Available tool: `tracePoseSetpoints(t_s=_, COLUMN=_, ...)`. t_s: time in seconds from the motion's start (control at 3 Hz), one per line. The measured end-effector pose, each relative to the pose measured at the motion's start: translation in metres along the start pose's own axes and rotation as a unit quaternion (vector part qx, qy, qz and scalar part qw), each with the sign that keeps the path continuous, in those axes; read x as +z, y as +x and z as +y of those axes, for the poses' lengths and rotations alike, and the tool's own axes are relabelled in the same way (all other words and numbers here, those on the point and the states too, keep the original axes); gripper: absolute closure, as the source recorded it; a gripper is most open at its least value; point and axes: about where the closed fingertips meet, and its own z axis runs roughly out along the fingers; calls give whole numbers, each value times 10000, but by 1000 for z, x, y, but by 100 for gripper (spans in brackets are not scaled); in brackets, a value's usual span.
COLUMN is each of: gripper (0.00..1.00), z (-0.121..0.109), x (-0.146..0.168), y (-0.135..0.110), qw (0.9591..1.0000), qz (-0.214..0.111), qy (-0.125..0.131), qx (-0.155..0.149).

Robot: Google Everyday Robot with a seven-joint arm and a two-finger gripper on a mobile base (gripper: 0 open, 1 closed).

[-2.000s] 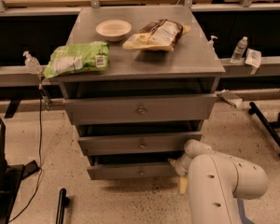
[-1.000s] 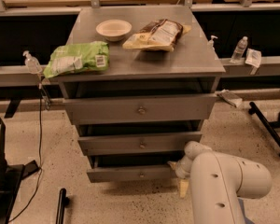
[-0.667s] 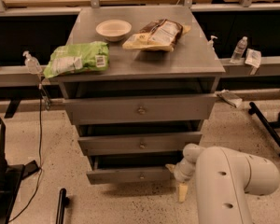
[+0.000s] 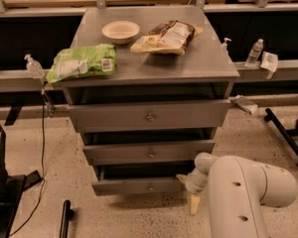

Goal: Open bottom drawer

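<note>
The bottom drawer is the lowest and narrowest grey front of the cabinet, with a small round knob at its centre. It stands slightly out, with a dark gap above it. My gripper is at the drawer's right end, close against its corner and just above the floor. The white arm fills the lower right of the camera view and hides the floor behind it. The mid-sized drawer and the widest top drawer sit above, each also a little out.
On the cabinet top lie a cream bowl, a green bag and a brown-and-yellow snack bag. A clear pump bottle stands at the left and a water bottle at the right. Black stand legs and cables lie on the floor.
The white arm link has swung wider to the right and nearer the camera. The gripper stays at the bottom drawer's right end. The drawer front has come out a little further.
</note>
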Motion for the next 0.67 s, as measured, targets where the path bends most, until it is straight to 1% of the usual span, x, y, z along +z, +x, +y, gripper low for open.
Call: tracePoseSetpoints(t_s=0.67, gripper=0, z=0, x=0, y=0, qw=10000, qz=0, qy=0, qx=0)
